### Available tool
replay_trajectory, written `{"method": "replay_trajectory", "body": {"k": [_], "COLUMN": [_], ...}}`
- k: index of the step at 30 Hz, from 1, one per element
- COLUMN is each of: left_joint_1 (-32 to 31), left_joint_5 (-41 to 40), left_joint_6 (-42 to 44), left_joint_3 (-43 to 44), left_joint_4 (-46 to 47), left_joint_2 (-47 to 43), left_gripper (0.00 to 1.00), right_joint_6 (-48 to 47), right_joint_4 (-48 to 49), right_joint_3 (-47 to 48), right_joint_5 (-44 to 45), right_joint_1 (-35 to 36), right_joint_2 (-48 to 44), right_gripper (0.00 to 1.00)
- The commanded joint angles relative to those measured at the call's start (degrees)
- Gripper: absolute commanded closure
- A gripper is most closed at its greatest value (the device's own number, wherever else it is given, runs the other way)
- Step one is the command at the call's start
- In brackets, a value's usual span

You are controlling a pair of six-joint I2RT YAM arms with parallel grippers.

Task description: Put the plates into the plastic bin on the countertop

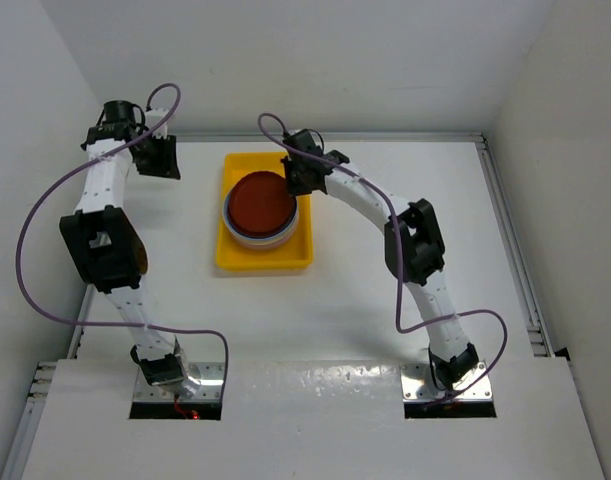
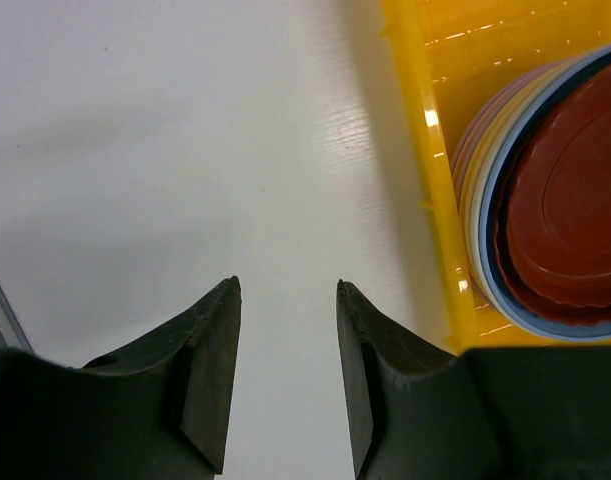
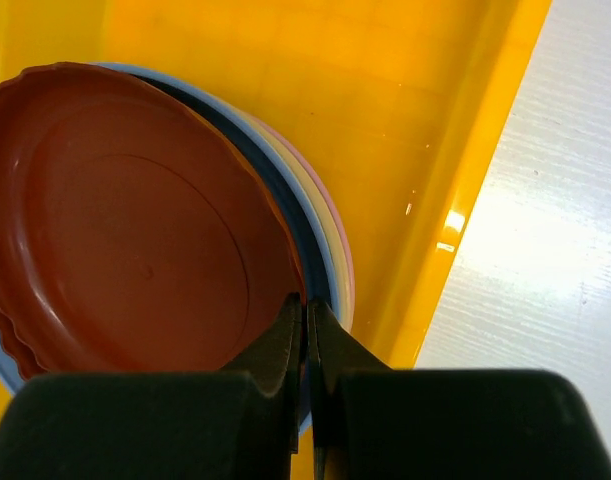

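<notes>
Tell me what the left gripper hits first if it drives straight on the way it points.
Likely the bare countertop: the left gripper is open over it, and the yellow bin sits off to one side.

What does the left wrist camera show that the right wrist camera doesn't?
Only the left wrist view: the left gripper, fingers wide apart and holding nothing, over a broad stretch of bare white countertop beside the yellow bin. Only the right wrist view: the right gripper inside the bin, pinched on the rim of the dark red plate. Both show the bin and the red plate topping the stack of paler plates.
</notes>
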Motion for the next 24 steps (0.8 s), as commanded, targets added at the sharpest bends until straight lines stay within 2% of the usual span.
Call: {"method": "replay_trajectory", "body": {"k": [1, 3, 5, 7, 8, 10, 16, 20, 21, 23, 24], "left_joint_1": [0.9, 1.5, 1.5, 2.1, 2.1, 2.1, 2.1, 2.6, 2.6, 3.2, 3.2], "left_joint_5": [1.1, 1.1, 1.1, 1.1, 1.1, 1.1, 1.6, 1.6, 1.1, 1.1, 1.1], "left_joint_6": [-0.6, -0.6, -0.6, -0.6, -0.6, -0.6, -0.6, -0.6, -0.6, -0.6, -0.6], "left_joint_3": [-0.5, -0.5, -0.5, -0.5, -0.5, -0.5, -1.1, -1.1, -1.1, -1.1, -1.1], "left_joint_4": [1.0, 1.0, 1.0, 1.0, 1.0, 1.0, 1.0, 1.0, 1.0, 1.0, 1.0], "left_joint_2": [-3.8, -3.8, -3.8, -4.3, -4.3, -4.3, -4.3, -4.3, -4.3, -4.3, -4.3], "left_gripper": [0.54, 0.54, 0.54, 0.54, 0.54, 0.54, 0.54, 0.54, 0.54, 0.54, 0.54], "right_joint_6": [-0.9, -2.0, -3.3, -4.1, -4.4, -5.2, -6.8, -4.1, -3.3, -1.1, -0.5], "right_joint_4": [2.8, 3.0, 3.3, 3.1, 3.1, 3.0, 4.0, 2.9, 3.0, 4.3, 5.2], "right_joint_3": [2.2, 1.6, -0.3, -1.5, -1.7, -2.0, -2.4, -1.1, -1.1, -2.8, -6.0], "right_joint_5": [0.7, 1.0, 1.2, 1.6, 1.9, 2.5, 4.2, 5.5, 5.4, 4.2, 4.0], "right_joint_1": [0.5, 1.0, 1.1, 1.1, 1.0, 1.1, 1.4, -0.1, -0.3, -2.7, -3.6], "right_joint_2": [-0.3, -0.4, -0.9, -1.2, -1.3, -1.8, -3.9, -7.2, -9.2, -13.4, -18.3], "right_gripper": [0.99, 0.92, 0.77, 0.72, 0.66, 0.63, 0.61, 0.47, 0.37, 0.27, 0.14]}}
